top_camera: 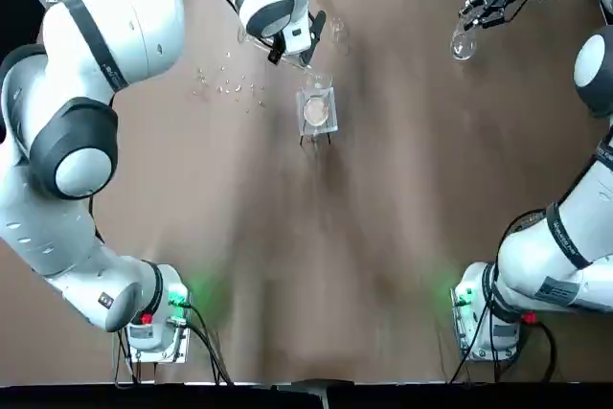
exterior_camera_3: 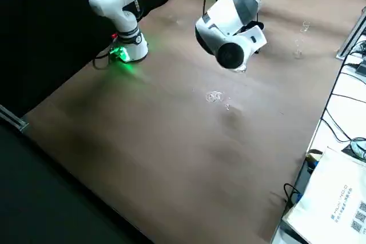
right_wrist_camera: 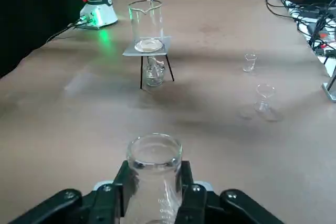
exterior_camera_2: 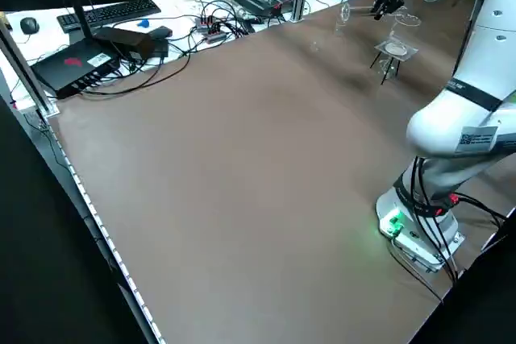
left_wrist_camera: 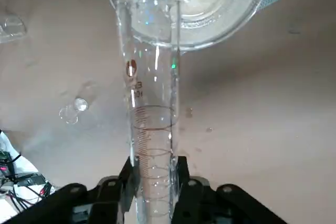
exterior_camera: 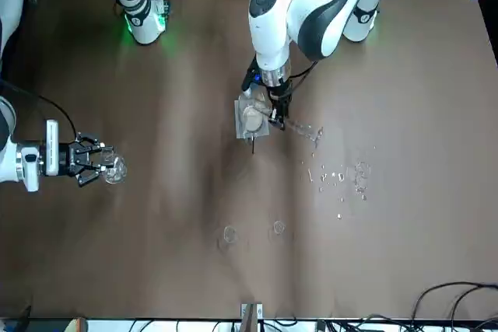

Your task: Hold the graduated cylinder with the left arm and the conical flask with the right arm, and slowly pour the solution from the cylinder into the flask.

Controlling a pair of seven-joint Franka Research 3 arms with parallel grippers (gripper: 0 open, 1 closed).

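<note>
Stand [right_wrist_camera: 129, 50] + beaker [right_wrist_camera: 140, 30]: tbl's 12 o'clock. Cyl [left_wrist_camera: 152, 98]: gripped in L gripper [left_wrist_camera: 156, 163], tilted, mouth at bkr rim, approx bkr's 11. Flask [right_wrist_camera: 155, 198]: clamped in R gripper [right_wrist_camera: 156, 167], bkr's 2, well apart from cyl. Both grips done, prob. Left: bring flask + cyl mouths tog., slow pour; no flow into flask visible.

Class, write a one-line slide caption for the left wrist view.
Left gripper clasping a graduated cylinder, its mouth near a wide glass beaker.
</note>
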